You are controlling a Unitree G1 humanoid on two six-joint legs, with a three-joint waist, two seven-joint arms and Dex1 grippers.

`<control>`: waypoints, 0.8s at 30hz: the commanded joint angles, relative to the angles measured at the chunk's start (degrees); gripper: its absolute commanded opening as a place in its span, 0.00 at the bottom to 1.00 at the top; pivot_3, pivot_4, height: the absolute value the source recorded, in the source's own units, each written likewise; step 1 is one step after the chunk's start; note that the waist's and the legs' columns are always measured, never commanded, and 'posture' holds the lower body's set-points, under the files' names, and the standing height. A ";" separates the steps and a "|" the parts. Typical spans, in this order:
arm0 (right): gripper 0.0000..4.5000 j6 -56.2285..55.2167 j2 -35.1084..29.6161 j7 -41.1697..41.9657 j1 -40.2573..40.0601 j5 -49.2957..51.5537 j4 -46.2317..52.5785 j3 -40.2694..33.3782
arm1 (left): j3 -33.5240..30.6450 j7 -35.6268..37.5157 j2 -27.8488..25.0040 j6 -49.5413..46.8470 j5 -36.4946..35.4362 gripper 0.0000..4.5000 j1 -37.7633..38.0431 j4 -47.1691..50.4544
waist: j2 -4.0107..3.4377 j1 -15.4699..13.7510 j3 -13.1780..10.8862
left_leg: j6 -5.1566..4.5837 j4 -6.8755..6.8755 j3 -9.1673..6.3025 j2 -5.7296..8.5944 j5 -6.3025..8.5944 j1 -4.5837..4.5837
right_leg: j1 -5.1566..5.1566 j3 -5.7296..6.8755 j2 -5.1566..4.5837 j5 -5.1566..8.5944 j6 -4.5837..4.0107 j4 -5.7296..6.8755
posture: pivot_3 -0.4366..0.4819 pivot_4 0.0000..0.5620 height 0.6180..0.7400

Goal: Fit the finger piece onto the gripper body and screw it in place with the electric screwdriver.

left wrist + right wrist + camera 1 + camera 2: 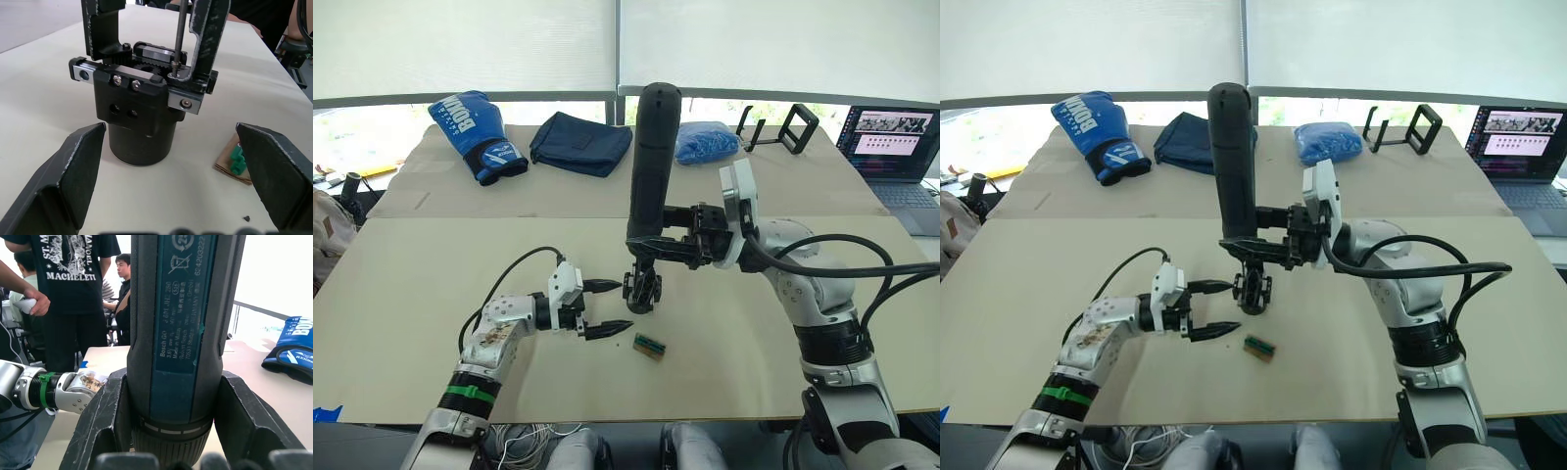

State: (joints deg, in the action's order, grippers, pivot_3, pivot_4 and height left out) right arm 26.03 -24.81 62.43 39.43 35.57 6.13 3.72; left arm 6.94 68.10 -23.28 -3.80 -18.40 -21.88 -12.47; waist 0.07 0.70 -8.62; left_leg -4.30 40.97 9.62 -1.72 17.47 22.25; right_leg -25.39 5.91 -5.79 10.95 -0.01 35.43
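While right hand (658, 245) grips electric screwdriver (651, 166), bit on gripper body (642, 290)

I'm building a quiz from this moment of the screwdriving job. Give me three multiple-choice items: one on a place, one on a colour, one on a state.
1. Where does the small green-and-brown block lie?
A. on the table near the gripper body
B. on the laptop
C. inside the boxing glove

2. What colour is the boxing glove?
A. red
B. blue
C. yellow

3. What is the state of the left gripper?
A. shut on the block
B. shut on the screwdriver
C. open, holding nothing

Answers:
1. A: the block lies on the tabletop just in front of the gripper body.
2. B: the glove at the far side is blue with white letters.
3. C: its fingers stand apart beside the gripper body, while the right gripper clamps the electric screwdriver.
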 commanded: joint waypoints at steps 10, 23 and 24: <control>0.43 -0.43 -0.01 0.01 0.28 0.39 2.63 -0.74 | 1.76 0.81 1.72 2.68 2.16 1.00 -4.73 -5.32 | 0.00 0.02 0.00 | 0.00 0.01 0.00 0.00 0.00 -0.01 | 0.00 -0.01 0.01 0.00 0.00 0.05 | 0.48 0.27 1.00; 0.43 -0.42 0.33 -0.57 0.01 0.02 2.47 -0.51 | 3.80 0.58 5.49 4.84 5.42 1.00 -9.48 -13.27 | 0.00 0.04 0.00 | 0.00 0.04 -0.01 0.00 0.00 -0.02 | 0.00 -0.02 0.02 0.00 0.00 0.35 | 0.48 0.27 1.00; 0.43 -0.43 0.28 -0.57 -0.03 -0.02 2.47 -0.48 | 3.89 0.39 5.73 5.19 5.70 1.00 -9.73 -13.73 | 0.00 0.02 0.00 | -0.01 0.05 -0.02 0.00 0.00 -0.01 | 0.00 -0.02 0.02 0.00 0.00 0.35 | 0.48 0.27 1.00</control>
State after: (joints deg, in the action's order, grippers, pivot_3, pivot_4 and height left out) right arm 26.03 -24.67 61.95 39.39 34.99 6.35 3.95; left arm 10.77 68.51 -17.91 0.15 -13.18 -30.38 -26.28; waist 0.08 0.72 -8.62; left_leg -4.30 41.02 9.60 -1.73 17.46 22.24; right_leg -25.39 5.89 -5.77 10.95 -0.01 35.78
